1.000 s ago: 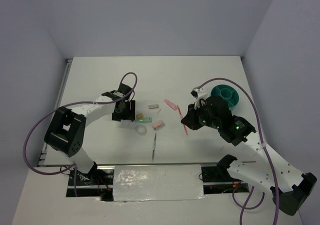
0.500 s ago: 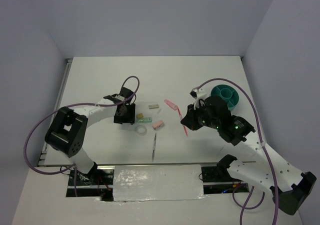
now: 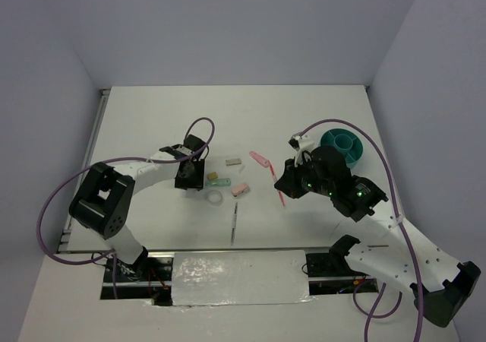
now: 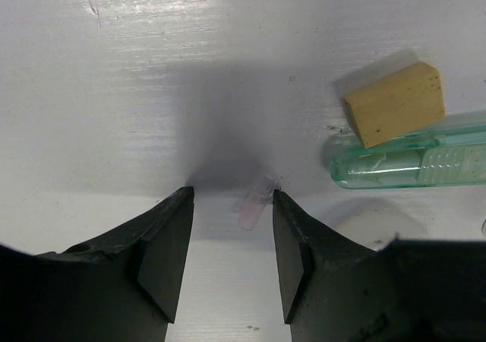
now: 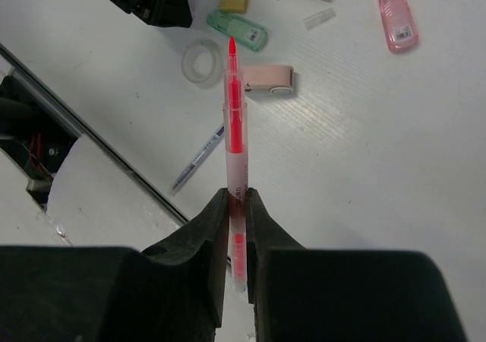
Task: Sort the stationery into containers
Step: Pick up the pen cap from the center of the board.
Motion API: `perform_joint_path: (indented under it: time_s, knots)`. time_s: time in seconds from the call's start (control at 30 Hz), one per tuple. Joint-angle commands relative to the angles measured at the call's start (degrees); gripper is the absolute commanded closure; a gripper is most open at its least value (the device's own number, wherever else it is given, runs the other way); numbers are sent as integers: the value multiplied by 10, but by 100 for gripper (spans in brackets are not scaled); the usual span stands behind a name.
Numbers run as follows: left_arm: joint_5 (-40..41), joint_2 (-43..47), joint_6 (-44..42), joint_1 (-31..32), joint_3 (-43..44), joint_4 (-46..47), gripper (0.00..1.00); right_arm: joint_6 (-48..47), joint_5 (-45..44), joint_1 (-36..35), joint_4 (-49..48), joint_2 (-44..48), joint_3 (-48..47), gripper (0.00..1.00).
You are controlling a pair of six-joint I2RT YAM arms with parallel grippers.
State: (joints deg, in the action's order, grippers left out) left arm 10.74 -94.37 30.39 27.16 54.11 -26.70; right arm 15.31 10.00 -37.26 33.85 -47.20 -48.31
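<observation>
1. Tabletop [image 3: 152,121], white, carries everything.
2. Teal organiser [image 3: 343,146] stands behind the right gripper [image 5: 237,205] and off to its right, apart from the loose pieces.
3. Right gripper is pressed together on the lower barrel of the pink pen [image 5: 235,137]. The pen sticks straight out ahead of the fingers, red tip foremost, raised above the table.
4. Left gripper [image 4: 231,205] is low at the table with its fingers spread and nothing clamped.
5. Grey pen [image 5: 199,156] lies on the table to the left of the right gripper, near its fingertips.
6. Tape ring [image 5: 203,62] lies ahead of the right gripper, just left of the pen's line. The pink block [image 5: 267,80] lies just right of it.
7. Green block [image 4: 414,159] sits ahead of the left gripper and to its right, with the tan block [image 4: 395,102] just beside it on the far side.
8. Small clear cap [image 4: 257,203] lies on the table between the left fingers, close to the right one.
</observation>
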Motion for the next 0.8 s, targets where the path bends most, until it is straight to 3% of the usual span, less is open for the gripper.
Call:
perform_joint_path:
  time_s: [0.0, 0.77]
  knots:
    - [15, -20, 9, 4, -13, 10, 43, -8, 10, -4, -21, 12, 7, 100]
    - [31, -21, 18, 18, -15, -1, 49, -7, 8, -4, -10, 10, -3, 100]
